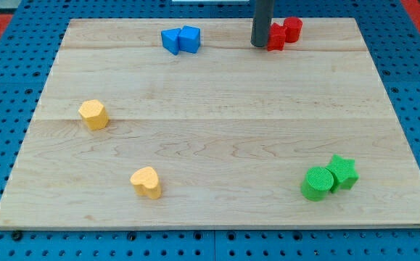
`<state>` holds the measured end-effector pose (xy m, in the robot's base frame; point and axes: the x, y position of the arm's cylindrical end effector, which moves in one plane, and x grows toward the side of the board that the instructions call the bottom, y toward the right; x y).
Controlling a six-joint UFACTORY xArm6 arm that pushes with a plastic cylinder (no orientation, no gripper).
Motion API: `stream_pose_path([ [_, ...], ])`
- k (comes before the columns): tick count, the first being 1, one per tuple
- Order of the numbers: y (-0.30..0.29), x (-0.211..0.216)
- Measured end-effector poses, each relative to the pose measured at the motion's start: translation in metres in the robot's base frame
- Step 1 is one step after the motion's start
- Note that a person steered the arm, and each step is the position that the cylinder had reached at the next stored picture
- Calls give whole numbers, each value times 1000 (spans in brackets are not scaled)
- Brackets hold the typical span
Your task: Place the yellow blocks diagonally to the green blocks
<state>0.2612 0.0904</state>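
Note:
A yellow hexagon-like block (93,114) lies at the view's left, mid height. A yellow heart block (146,182) lies lower, left of centre. A green cylinder (316,183) and a green star (342,172) touch each other at the view's bottom right. My tip (259,45) is at the view's top, right of centre, touching the left side of the red blocks and far from the yellow and green blocks.
Two red blocks (283,32) sit together at the top right beside my tip. Two blue blocks (181,40) sit together at the top, left of centre. The wooden board (217,130) lies on a blue pegboard.

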Motion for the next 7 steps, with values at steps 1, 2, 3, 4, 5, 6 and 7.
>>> stream_pose_path([
  [1,0,-6],
  [2,0,-6],
  [3,-7,37],
  [4,-8,61],
  [5,-9,62],
  [6,10,62],
  [7,16,62],
])
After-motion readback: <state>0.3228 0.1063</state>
